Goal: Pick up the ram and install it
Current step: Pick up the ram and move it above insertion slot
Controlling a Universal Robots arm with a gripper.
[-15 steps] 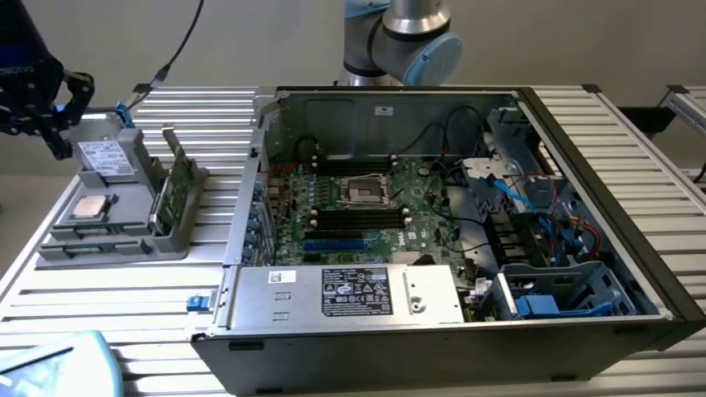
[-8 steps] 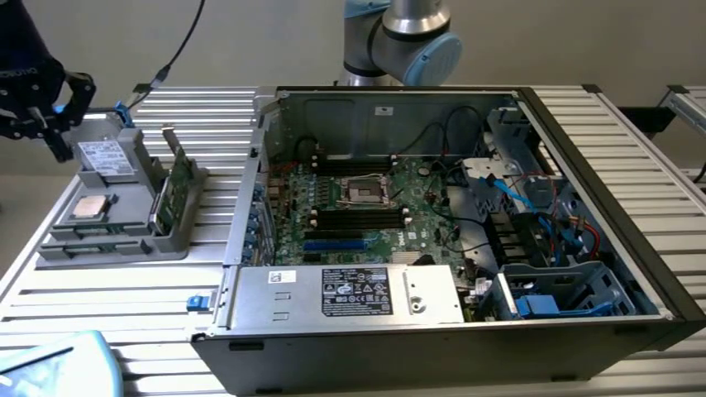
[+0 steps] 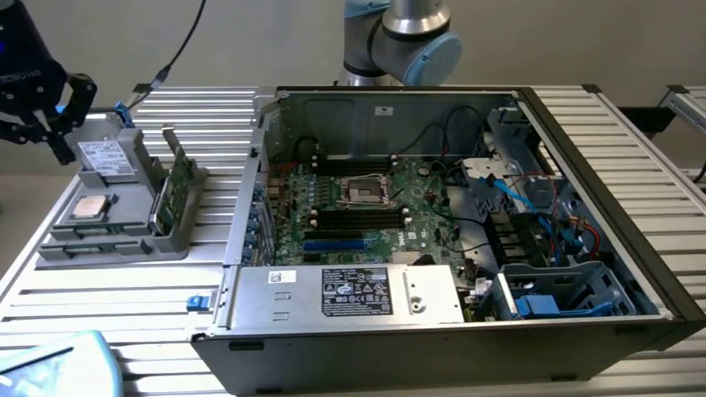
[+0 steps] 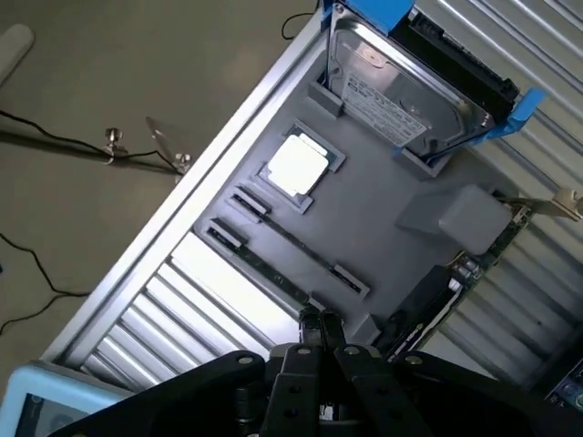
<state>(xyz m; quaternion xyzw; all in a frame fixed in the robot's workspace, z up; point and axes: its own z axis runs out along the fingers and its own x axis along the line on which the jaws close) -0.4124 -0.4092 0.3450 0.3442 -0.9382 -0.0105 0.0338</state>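
In the tray (image 3: 111,248), the ram (image 3: 165,198) stands apart from the gripper (image 3: 53,145)

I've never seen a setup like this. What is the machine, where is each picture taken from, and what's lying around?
It is a single robot arm with a black gripper. One picture comes from a camera off to the side. The other comes from a camera on the arm's wrist, looking down past the gripper. On the slatted table stand an open computer case and a grey parts tray. The tray holds a silver drive, a square processor chip and the ram, a thin green stick in a slot. The gripper hangs above the tray, fingers together, holding nothing.
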